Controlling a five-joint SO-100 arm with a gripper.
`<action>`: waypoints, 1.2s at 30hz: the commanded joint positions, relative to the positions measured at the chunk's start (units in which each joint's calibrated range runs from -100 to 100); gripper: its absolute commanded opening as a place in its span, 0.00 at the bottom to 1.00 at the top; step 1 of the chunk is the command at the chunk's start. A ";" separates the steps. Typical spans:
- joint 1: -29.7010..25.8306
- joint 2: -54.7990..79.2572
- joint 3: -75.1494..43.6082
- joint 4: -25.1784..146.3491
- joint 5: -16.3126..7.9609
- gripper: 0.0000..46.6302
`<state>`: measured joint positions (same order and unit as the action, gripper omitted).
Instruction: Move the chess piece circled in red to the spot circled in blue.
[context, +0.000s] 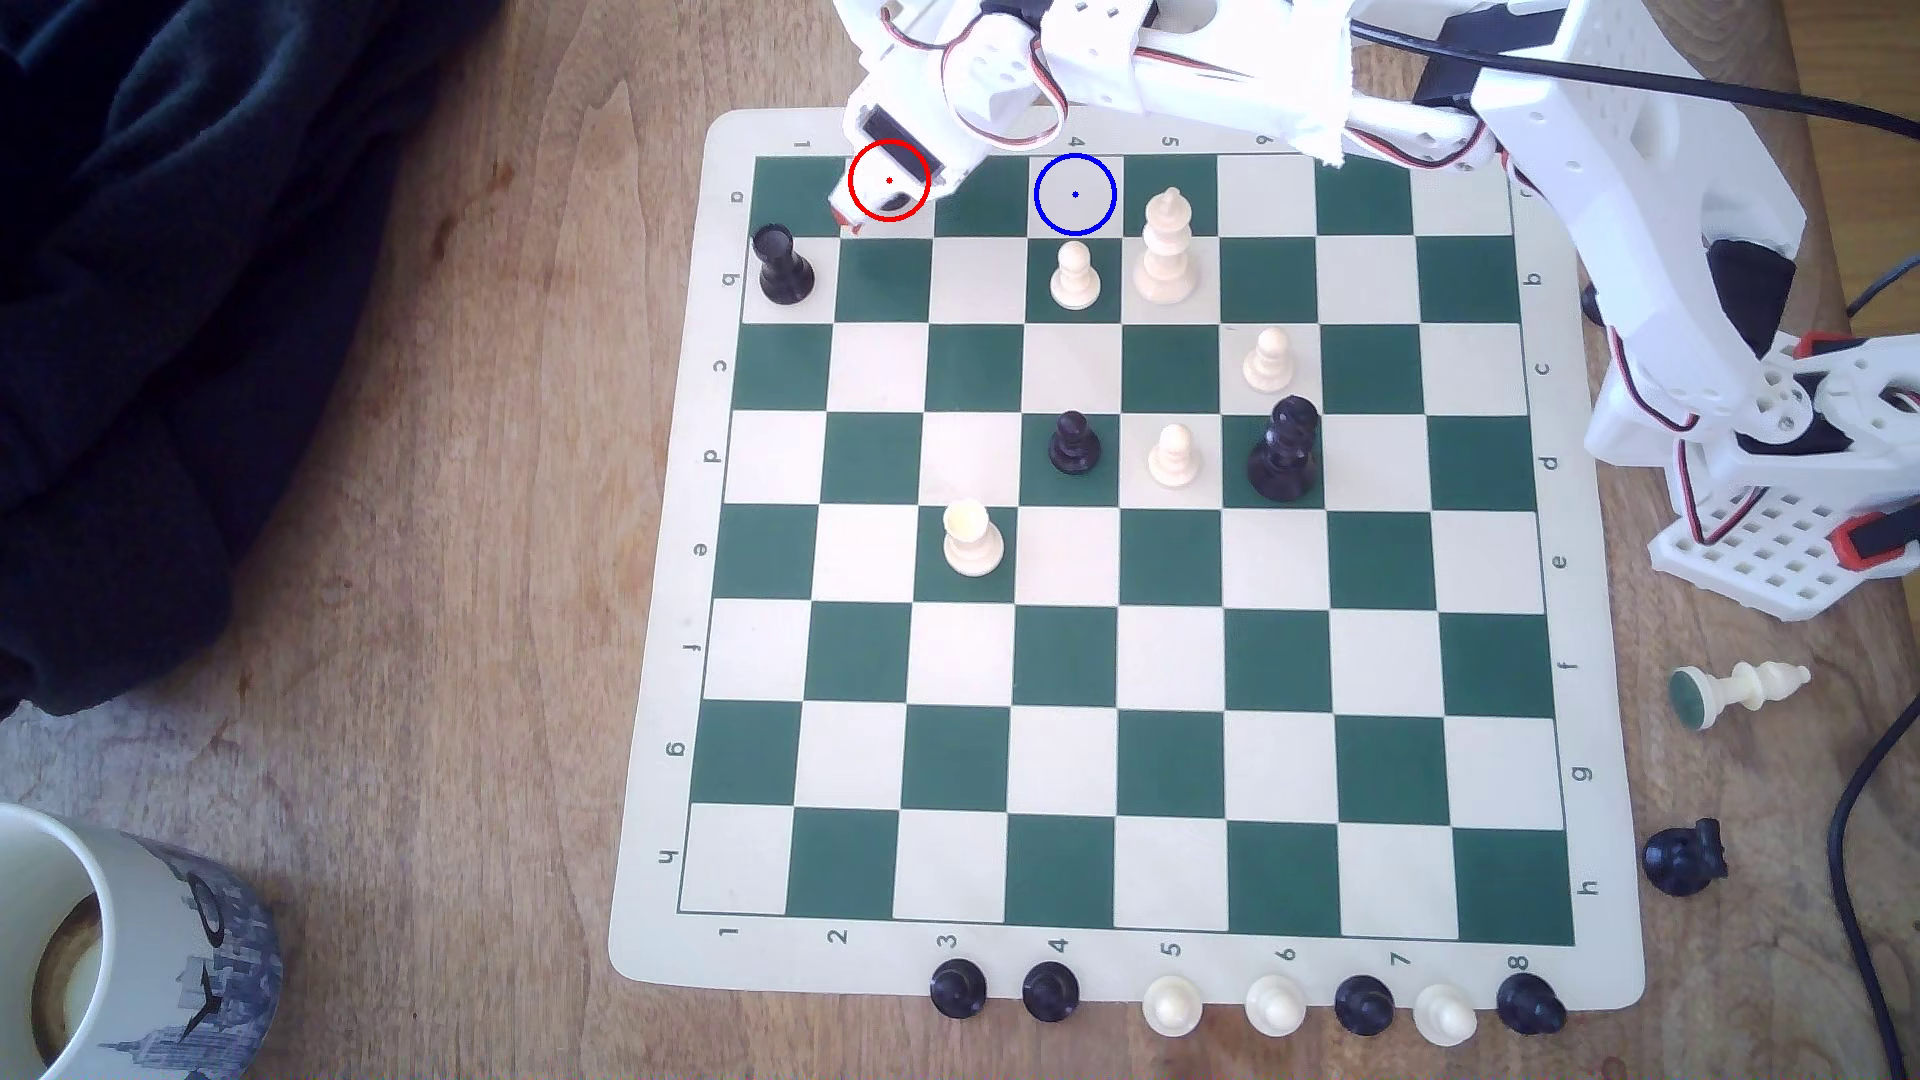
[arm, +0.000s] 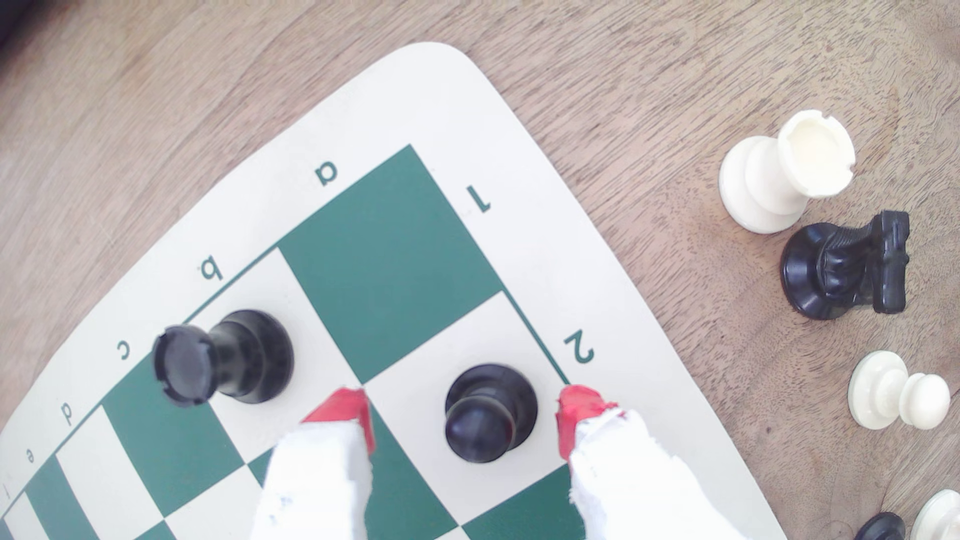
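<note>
Green and cream vinyl makes up the chessboard (context: 1127, 654), which is spread over a wooden table (context: 436, 519) and takes most of the exterior frame's centre and right. The white arm (context: 1621, 166) is seen reaching in from the upper right of that frame, and its gripper (arm: 465, 410) is held spread, the two red-tipped fingers (arm: 574, 415) standing on either side of the black pawn (arm: 488, 413) without touching it. The pawn is found on the cream square by the printed "2", inside the red ring (context: 889, 181) near the exterior frame's upper edge, where the gripper body covers most of it. The blue-ringed square (context: 1075, 194) is shown two squares toward the exterior view's right in the same row, with nothing on it. The pawn stands upright, its long axis vertical and its knob pointing up toward the wrist camera. Trouble could be caused by an uneven closing, since one finger appears nearer than the other and the piece could be pushed or tipped before it is clamped. A grip taken high on the narrow neck could let the glossy piece slip. The black rook (arm: 223, 358) stands near the other finger, and the white pawn (context: 1074, 275) just below the target could be knocked if the piece is carried low.
</note>
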<state>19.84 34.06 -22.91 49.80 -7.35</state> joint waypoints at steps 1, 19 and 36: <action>-0.87 -2.31 -5.47 -1.73 -0.05 0.40; -1.26 -2.57 -6.46 -2.30 0.24 0.27; -1.89 -5.20 -6.46 -2.38 0.20 0.01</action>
<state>18.81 34.06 -22.91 48.13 -7.35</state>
